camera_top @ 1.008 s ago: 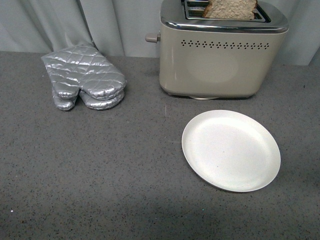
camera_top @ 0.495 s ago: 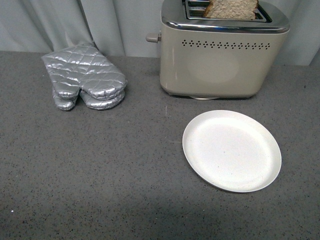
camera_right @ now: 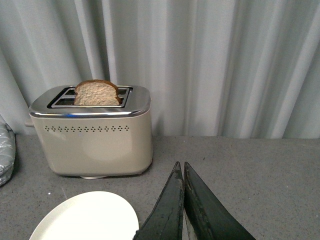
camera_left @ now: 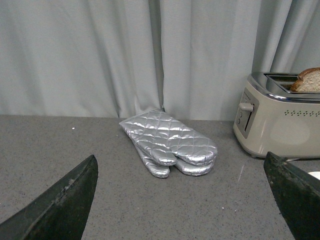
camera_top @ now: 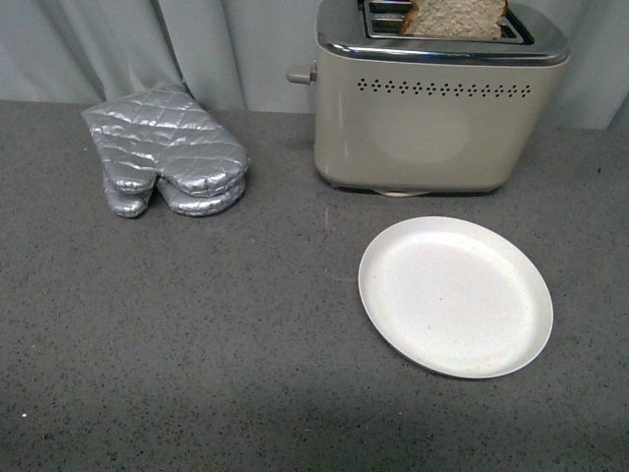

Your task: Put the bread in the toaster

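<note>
Bread (camera_right: pixel 97 93) stands in toaster (camera_right: pixel 92 134) slot, well beyond closed, empty right claw (camera_right: pixel 182 172); left claw (camera_left: pixel 182 192) wide open.

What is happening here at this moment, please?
Nothing is being handled right now. The bread already stands in a slot of the toaster, with its top sticking out above the chrome. The plate in front of the toaster has nothing on it, and the oven mitts lie to the side. The left gripper is open and holds nothing; the right gripper is shut, away from the toaster.
</note>
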`<action>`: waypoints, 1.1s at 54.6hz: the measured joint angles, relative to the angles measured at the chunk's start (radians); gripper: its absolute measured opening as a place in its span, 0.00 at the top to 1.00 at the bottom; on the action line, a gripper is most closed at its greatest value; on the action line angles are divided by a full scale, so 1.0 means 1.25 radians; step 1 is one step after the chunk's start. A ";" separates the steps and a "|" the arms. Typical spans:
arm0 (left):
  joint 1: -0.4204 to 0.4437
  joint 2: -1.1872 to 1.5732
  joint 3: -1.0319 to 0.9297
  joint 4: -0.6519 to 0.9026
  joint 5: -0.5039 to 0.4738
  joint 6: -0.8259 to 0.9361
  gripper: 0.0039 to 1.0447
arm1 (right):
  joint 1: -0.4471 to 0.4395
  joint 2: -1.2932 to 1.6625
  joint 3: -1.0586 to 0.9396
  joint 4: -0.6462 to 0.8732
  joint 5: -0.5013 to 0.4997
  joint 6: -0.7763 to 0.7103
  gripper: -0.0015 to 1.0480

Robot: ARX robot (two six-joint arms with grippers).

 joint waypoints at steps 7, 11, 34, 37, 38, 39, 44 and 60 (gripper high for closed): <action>0.000 0.000 0.000 0.000 0.000 0.000 0.06 | 0.000 -0.030 0.000 -0.032 0.000 0.000 0.99; 0.000 0.000 0.000 0.000 0.000 0.000 0.06 | 0.000 -0.049 0.000 -0.050 0.000 0.000 0.99; 0.000 0.000 0.000 -0.001 0.000 0.000 0.06 | 0.000 -0.208 0.001 -0.215 -0.001 0.000 0.99; 0.000 0.000 0.000 -0.001 0.000 0.000 0.06 | 0.000 -0.208 0.001 -0.215 -0.001 0.000 0.99; 0.000 0.000 0.000 -0.001 0.000 0.000 0.06 | 0.000 -0.208 0.001 -0.215 -0.001 -0.001 0.99; 0.000 0.000 0.000 -0.001 0.000 0.000 0.06 | 0.000 -0.208 0.001 -0.215 -0.001 0.000 0.95; 0.000 0.000 0.000 -0.001 0.000 0.000 0.06 | 0.000 -0.208 0.001 -0.215 -0.001 0.000 0.82; 0.000 0.000 0.000 -0.001 0.000 0.000 0.06 | 0.000 -0.208 0.001 -0.215 -0.001 0.000 0.34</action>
